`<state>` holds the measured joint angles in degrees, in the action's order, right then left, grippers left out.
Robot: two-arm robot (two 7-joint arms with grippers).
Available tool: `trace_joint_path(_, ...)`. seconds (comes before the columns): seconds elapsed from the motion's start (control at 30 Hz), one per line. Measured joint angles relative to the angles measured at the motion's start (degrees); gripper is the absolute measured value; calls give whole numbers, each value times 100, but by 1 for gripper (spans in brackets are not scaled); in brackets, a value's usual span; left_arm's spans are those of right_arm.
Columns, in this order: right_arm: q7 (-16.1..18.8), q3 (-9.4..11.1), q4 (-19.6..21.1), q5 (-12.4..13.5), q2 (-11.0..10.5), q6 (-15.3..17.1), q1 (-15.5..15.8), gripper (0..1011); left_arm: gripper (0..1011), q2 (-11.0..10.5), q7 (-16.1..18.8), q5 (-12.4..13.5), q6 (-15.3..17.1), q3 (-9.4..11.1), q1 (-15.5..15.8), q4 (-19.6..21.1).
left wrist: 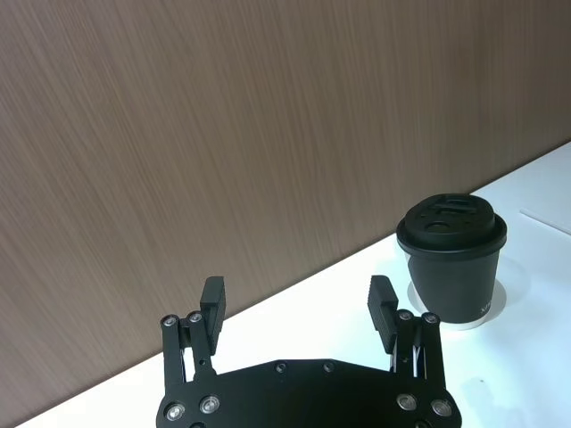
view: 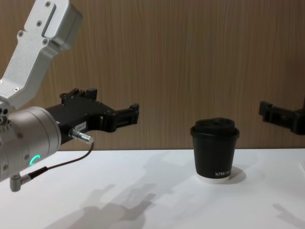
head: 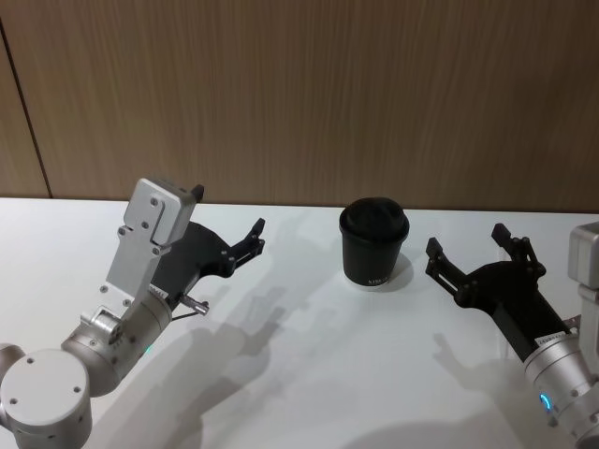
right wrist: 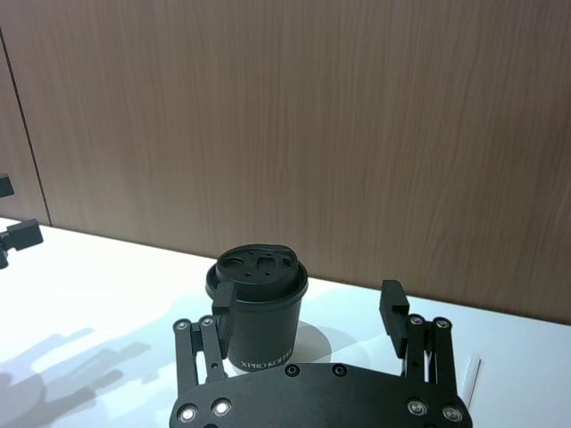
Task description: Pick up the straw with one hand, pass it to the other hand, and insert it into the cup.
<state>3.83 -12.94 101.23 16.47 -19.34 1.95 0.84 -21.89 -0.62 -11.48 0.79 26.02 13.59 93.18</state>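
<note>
Left gripper (left wrist: 297, 299): jaws spread wide, nothing between them, held clear above the table (head: 309, 374); judged ready for a pick. Right gripper (head: 466, 241): jaws likewise wide and empty; judged posed to receive. Beyond and between both sets of jaws, touching neither, the cup (head: 373, 245) stands upright with its lid (left wrist: 451, 223) on, judged placed within either arm's reach. Count: two grippers, one cup, one lid.

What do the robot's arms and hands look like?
The left gripper and right gripper are flat and black, with two short fingers and tiny silver screws. Their wrists are round and silver. The left wrist carries a silver box, a green light ring and a thin cable. The right gripper has a small white label and a blue-green light.
</note>
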Motion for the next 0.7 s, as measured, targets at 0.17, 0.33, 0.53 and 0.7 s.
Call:
trace_joint_path(0.17, 0, 0, 0, 0, 0, 0, 0, 1001, 1003, 0, 0, 0, 0, 0, 0, 0)
trace_joint_path(0.33, 0, 0, 0, 0, 0, 0, 0, 1001, 1003, 0, 0, 0, 0, 0, 0, 0)
trace_joint_path(0.53, 0, 0, 0, 0, 0, 0, 0, 1001, 1003, 0, 0, 0, 0, 0, 0, 0)
trace_joint_path(0.7, 0, 0, 0, 0, 0, 0, 0, 1001, 1003, 0, 0, 0, 0, 0, 0, 0)
